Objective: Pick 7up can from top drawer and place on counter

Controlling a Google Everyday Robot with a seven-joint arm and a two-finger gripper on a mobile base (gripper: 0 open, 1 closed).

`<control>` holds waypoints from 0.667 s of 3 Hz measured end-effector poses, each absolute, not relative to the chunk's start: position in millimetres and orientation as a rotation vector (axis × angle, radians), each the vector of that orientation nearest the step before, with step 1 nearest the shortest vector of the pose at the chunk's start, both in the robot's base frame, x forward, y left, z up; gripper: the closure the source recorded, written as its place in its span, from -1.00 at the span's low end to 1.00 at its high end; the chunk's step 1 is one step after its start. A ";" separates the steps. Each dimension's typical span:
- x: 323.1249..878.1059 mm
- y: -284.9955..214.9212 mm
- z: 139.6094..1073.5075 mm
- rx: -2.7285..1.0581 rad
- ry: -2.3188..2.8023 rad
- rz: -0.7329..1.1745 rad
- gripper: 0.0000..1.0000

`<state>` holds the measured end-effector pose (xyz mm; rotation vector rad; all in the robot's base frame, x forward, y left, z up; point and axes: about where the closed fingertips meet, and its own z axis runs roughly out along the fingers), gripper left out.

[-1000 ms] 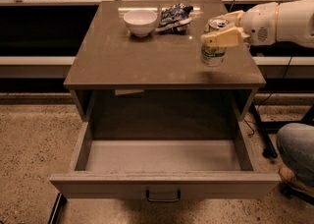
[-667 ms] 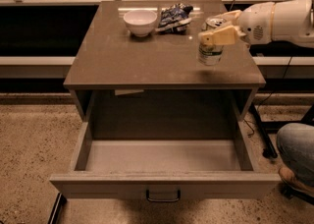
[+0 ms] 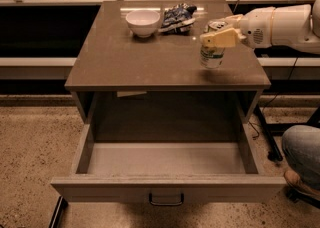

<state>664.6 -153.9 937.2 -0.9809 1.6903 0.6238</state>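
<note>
The 7up can (image 3: 210,57), silver-white with green near its base, stands upright at the right side of the counter (image 3: 130,57). My gripper (image 3: 218,34) comes in from the right on a white arm and is opening around the can's upper half. I cannot tell whether the can's base touches the counter or hangs just above it. The top drawer (image 3: 167,184) is pulled fully open below the counter, its inside bare, with a small dark handle on the front panel.
A white bowl (image 3: 143,22) and a blue-and-white snack bag (image 3: 177,16) sit at the back of the counter. A person's knee and shoe (image 3: 302,157) are at the lower right. Cables and a dark stand lie right of the cabinet.
The gripper with the can has shifted slightly left and away from the front edge; it is now opening around the can. The drawer and other items have not moved.
</note>
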 end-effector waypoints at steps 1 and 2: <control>665.9 -158.0 927.0 -0.963 1.677 0.616 0.15; 665.4 -160.4 916.6 -0.975 1.649 0.598 -0.31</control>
